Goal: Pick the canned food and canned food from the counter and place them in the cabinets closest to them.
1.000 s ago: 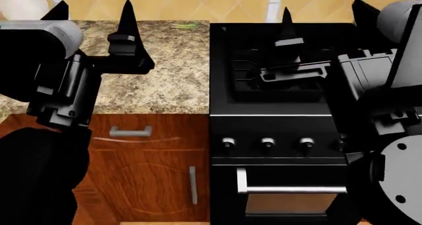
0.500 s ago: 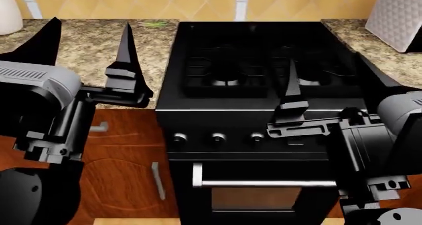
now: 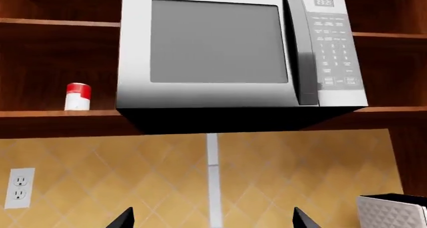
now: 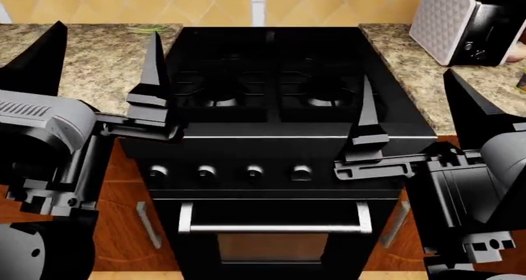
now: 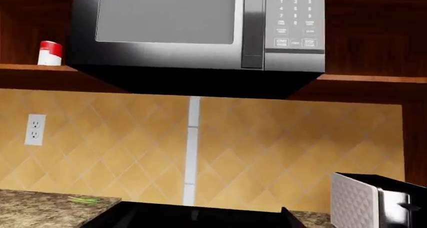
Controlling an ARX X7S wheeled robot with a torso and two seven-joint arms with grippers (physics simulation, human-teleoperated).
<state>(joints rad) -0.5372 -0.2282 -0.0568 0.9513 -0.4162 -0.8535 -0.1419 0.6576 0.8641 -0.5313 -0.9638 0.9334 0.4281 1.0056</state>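
Head view: left gripper (image 4: pixel 103 77) and right gripper (image 4: pixel 407 117) both spread wide, empty, over black stove (image 4: pixel 271 83) between granite counter (image 4: pixel 98 58) runs; only wrist views catch 1 red-and-white can (image 3: pixel 77 96) on wooden shelf (image 3: pixel 60 114) beside microwave (image 3: pixel 220 47).

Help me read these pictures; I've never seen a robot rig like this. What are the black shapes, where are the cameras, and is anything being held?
It is a simulated two-armed robot in a kitchen. The head camera looks down over both arms: the black spikes are the fingers of the left gripper and right gripper, both open and empty. Below them sit a black gas stove and granite counter, with a white toaster at the back right. The other two pictures come from cameras near each gripper, aimed at the wall: they show a microwave, wooden shelves, and a small red-and-white can already standing on the shelf beside it.
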